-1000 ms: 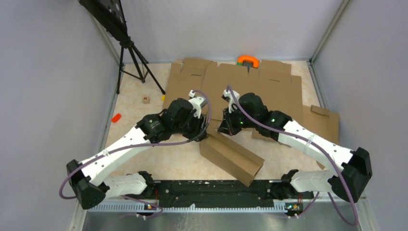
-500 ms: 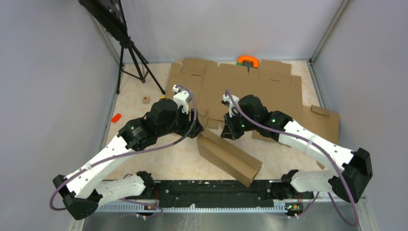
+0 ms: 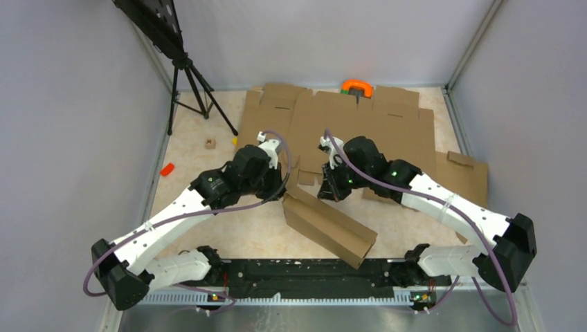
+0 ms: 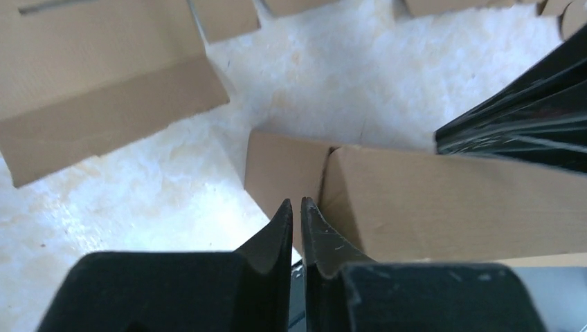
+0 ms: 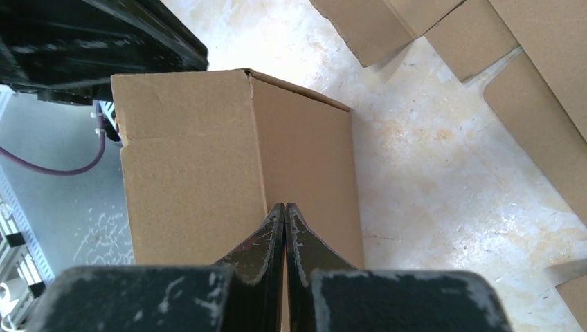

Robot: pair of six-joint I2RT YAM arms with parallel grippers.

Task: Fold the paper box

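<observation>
The paper box point(image 3: 332, 228) is a brown cardboard piece folded along a crease into a long, raised shape. It lies diagonally on the table in front of the arm bases. My left gripper point(image 3: 282, 188) is shut and empty, and hovers at the box's far left end, just over its end panel point(image 4: 280, 166). The left wrist view shows the gripper point(image 4: 296, 202) and the box's long side point(image 4: 450, 207). My right gripper point(image 3: 325, 190) is shut and empty. In the right wrist view the gripper point(image 5: 284, 205) points down at the crease of the box point(image 5: 194, 173).
Wide flat cardboard blanks point(image 3: 360, 124) cover the back of the table, with another point(image 3: 464, 173) at the right. An orange clamp point(image 3: 356, 87) sits at the back edge. A black tripod point(image 3: 187, 83) stands at the back left. A small wooden cube point(image 3: 210, 144) and a red piece point(image 3: 167, 169) lie on the left.
My left arm stayed near the box's far left end. The box's far end shifted slightly left. My right gripper barely moved.
</observation>
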